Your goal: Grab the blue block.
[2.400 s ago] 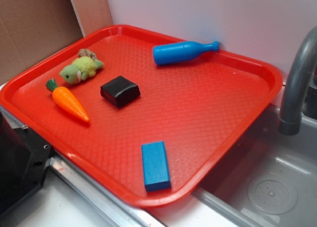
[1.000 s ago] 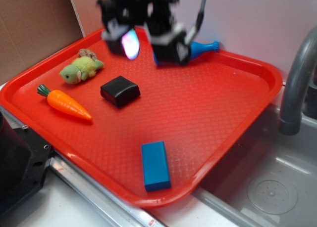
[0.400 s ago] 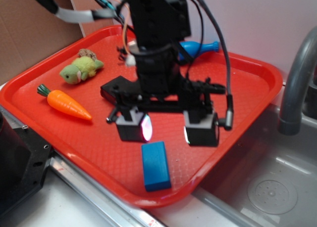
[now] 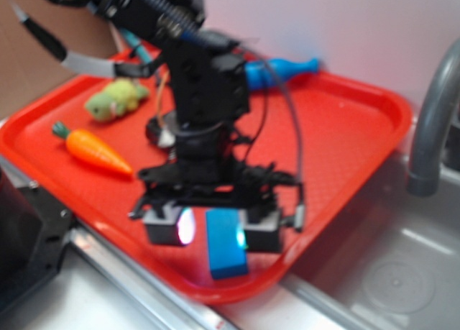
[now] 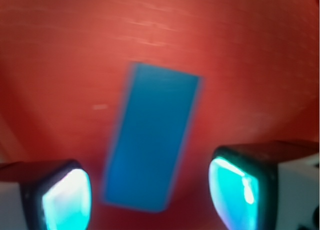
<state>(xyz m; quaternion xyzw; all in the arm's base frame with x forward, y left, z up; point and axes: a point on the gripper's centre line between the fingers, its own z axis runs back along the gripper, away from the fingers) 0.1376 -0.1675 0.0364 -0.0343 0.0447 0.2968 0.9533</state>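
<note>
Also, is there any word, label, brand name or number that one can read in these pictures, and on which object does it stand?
None can be read.
The small flat blue block has plain faces, between the open end effector fingers.
The red plastic tray, orange toy carrot, green plush toy and blue bottle-shaped toy show no lettering; the exterior view is blurred.
</note>
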